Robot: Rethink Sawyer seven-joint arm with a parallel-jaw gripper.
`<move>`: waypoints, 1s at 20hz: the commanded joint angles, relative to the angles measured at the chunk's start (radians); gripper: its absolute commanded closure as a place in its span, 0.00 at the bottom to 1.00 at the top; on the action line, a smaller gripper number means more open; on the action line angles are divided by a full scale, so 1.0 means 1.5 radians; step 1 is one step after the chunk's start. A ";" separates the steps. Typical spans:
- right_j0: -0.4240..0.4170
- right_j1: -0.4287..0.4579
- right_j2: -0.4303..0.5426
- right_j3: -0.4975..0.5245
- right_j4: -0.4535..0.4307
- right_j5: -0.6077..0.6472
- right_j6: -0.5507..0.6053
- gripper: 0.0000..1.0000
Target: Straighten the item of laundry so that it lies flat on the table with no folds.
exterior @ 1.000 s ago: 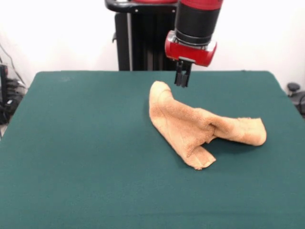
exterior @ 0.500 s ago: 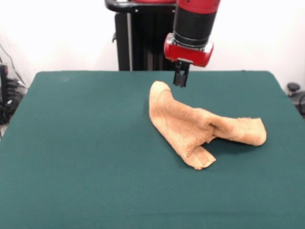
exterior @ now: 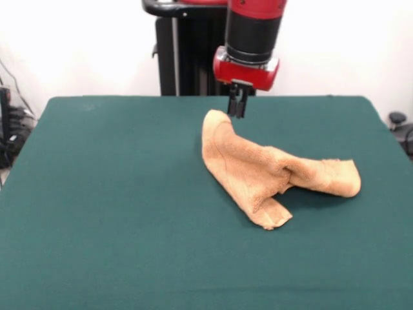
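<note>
The tan-orange terry towel (exterior: 258, 169) lies crumpled on the green table (exterior: 116, 194), right of centre. It is folded over itself, with one end raised toward the far side, one flap pointing to the near side and another reaching right. My gripper (exterior: 237, 112) hangs from the red and black arm just above and behind the towel's raised far end. Its black fingers are close together and hold nothing. It is apart from the towel.
The black pedestal (exterior: 187, 58) stands behind the table's far edge. Cables and dark equipment (exterior: 10, 129) sit off the left edge, and a dark object (exterior: 400, 126) off the right edge.
The gripper has moved a little to the left and slightly down, nearer over the towel's far end. The towel has not moved.
</note>
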 commanded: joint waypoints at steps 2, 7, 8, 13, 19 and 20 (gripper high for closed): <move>-0.032 0.025 0.084 0.055 -0.060 -0.046 -0.031 1.00; -0.040 0.045 0.089 0.047 -0.078 -0.059 -0.017 1.00; -0.039 0.047 0.090 0.046 -0.080 -0.059 -0.015 1.00; -0.034 0.049 0.090 0.047 -0.087 -0.063 0.001 1.00; -0.035 0.050 0.095 0.049 -0.085 -0.062 0.003 1.00; -0.035 0.050 0.095 0.049 -0.086 -0.063 0.002 1.00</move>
